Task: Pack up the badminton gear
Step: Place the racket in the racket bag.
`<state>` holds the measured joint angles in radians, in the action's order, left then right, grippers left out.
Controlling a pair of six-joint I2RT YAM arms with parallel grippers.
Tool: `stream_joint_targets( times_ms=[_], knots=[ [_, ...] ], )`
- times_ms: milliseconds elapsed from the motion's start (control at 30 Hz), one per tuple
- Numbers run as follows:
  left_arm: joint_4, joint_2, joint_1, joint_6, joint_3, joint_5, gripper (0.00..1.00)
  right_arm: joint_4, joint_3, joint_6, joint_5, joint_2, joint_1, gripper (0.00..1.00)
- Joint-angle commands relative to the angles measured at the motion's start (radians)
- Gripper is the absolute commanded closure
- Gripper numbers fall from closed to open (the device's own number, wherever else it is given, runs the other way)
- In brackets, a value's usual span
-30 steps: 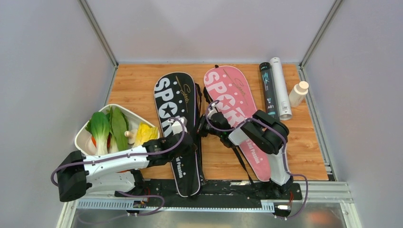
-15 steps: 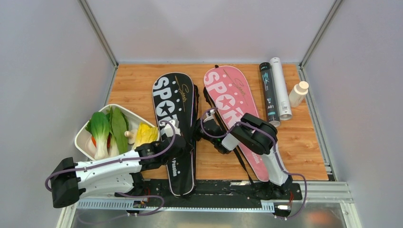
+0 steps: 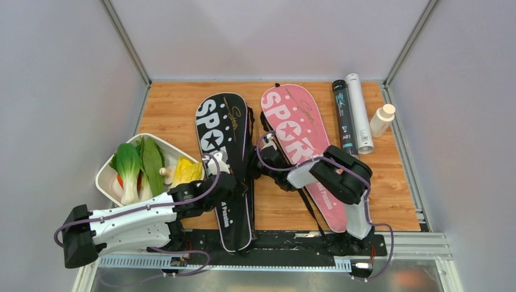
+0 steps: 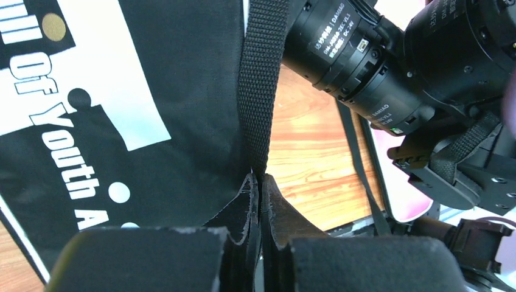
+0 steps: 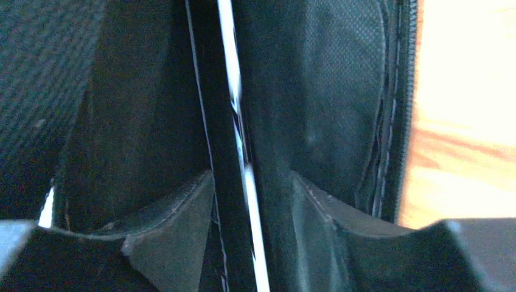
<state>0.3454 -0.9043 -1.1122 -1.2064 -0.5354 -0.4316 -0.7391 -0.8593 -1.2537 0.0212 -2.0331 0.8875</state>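
Top external view: the black bag [image 3: 222,131] and the pink bag [image 3: 298,121] lie flat, side by side, on the surface [image 3: 176,103]. The black tube [image 3: 342,115] and the white tube [image 3: 359,112] lie together at the far right, beside the pink bag. No racket or shuttlecock shows loose anywhere, so they are probably packed away. Whether either bag is zipped cannot be told.

Both arms meet at the black bag's right edge. Left wrist view: the left gripper [image 4: 258,182] is closed, its tips apparently nipping the lower end of the bag's black strap [image 4: 261,73]. Right wrist view: the right gripper [image 5: 251,176] stands open, its fingers [image 5: 170,225] apart on either side of a thin black edge with white piping.

Judged from this, the task is far along, with the closing of the black bag in hand.
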Motion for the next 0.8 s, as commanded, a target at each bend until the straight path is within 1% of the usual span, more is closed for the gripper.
stream_joint_targets(
  times_ms=[0,133,233,300,433,567,667,767],
  knots=[
    [0.044,0.011,-0.011,0.041,-0.076,-0.027,0.99,0.271,0.051,0.213,0.118,0.143,-0.028,0.42],
    [-0.007,0.002,-0.009,0.038,-0.052,-0.020,1.00,0.326,0.132,0.294,0.225,0.234,-0.045,0.41],
    [-0.031,-0.014,-0.009,0.037,-0.038,-0.012,1.00,0.322,0.182,0.355,0.325,0.291,-0.049,0.38],
    [-0.041,-0.026,-0.009,0.036,-0.034,-0.009,1.00,0.316,0.219,0.377,0.362,0.344,-0.050,0.38],
    [-0.064,-0.043,-0.009,0.037,-0.031,-0.007,1.00,0.349,0.298,0.396,0.414,0.449,-0.042,0.44],
    [-0.077,-0.064,-0.009,0.039,-0.037,-0.003,1.00,0.321,0.414,0.386,0.418,0.570,-0.009,0.47],
    [-0.102,-0.086,-0.008,0.040,-0.038,0.004,1.00,0.236,0.444,0.371,0.414,0.548,0.020,0.49],
    [-0.122,-0.115,-0.009,0.044,-0.054,0.012,1.00,0.073,0.467,0.315,0.478,0.474,0.030,0.53]
  ],
)
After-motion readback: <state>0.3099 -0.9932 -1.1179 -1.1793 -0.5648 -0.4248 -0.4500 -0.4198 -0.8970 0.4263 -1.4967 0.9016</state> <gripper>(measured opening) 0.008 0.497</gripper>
